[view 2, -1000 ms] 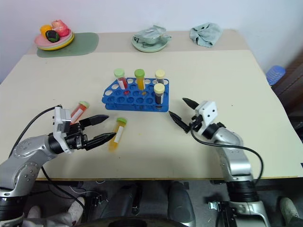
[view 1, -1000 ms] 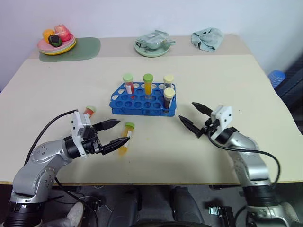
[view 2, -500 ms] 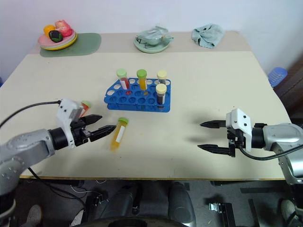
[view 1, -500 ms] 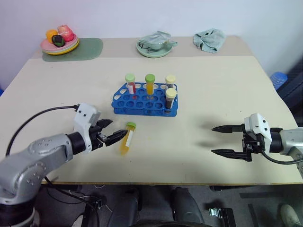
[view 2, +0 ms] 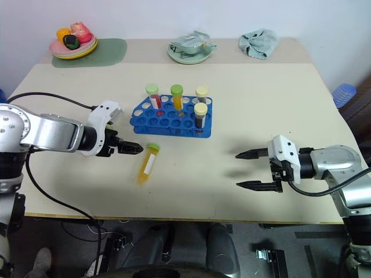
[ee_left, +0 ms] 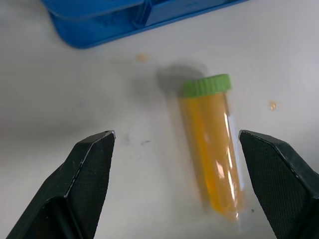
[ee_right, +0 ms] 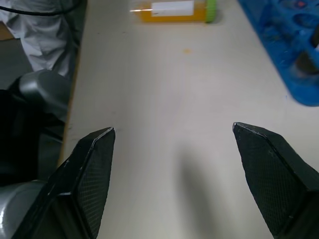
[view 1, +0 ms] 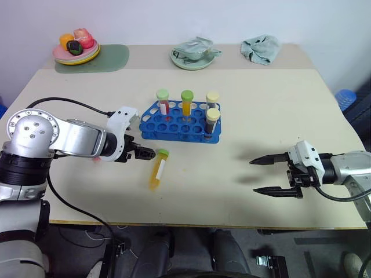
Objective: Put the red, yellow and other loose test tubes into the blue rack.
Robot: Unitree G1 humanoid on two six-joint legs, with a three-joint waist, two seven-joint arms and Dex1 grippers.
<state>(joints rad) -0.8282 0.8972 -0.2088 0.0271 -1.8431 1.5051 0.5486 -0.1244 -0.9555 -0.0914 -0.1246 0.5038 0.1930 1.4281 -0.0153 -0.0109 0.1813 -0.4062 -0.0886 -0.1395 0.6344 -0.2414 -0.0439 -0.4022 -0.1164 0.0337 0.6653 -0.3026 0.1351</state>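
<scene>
Glossy clear plastic yellow tube [ee_left: 212, 149], glossy blue rack [view 1: 179, 121], seemingly matt table [view 1: 278, 116].

We saw bare table [view 1: 261, 121] between the blue rack [view 1: 179, 124] and the right gripper [view 1: 271, 175], while the yellow tube [view 1: 156, 169] lay unobstructed before the wide-spread left gripper [ee_left: 179, 149].

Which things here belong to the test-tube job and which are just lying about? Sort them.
Job: yellow tube lying on the table; blue rack, four tubes standing in it; left gripper, open by the yellow tube.

Lying about: fruit plate, green mat, green dish, crumpled cloth.
</scene>
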